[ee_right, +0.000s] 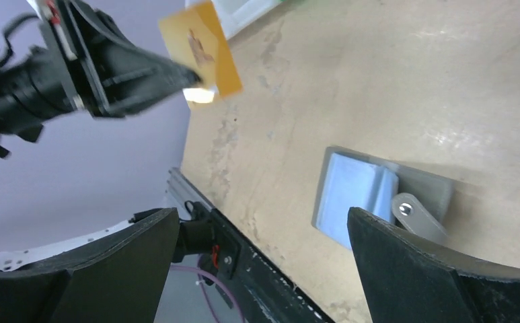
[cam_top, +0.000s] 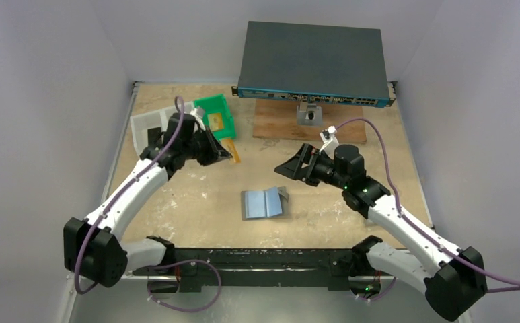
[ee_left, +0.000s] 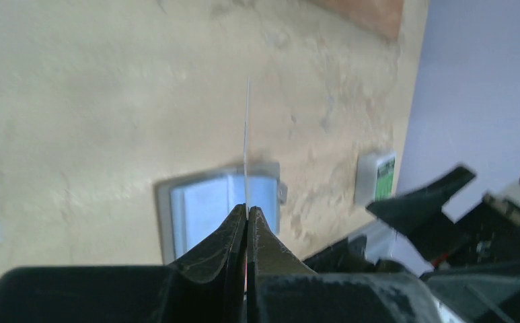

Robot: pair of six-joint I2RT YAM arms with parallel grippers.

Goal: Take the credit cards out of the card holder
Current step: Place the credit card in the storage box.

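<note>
The grey card holder (cam_top: 264, 203) lies open, bluish pockets upward; a gold credit card (ee_right: 200, 48) is held aloft.

Edge-on between the left gripper's (ee_left: 247, 214) pinching tips, the gold card (ee_left: 247, 134) hides its face. Beyond those tips the card holder (ee_left: 203, 202) is blurred and partly covered.

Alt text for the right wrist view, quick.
Upper left, the left gripper pinches a gold card. The card holder lies open on the table, bluish pockets up, at right; the right gripper stands wide open along the bottom.
</note>
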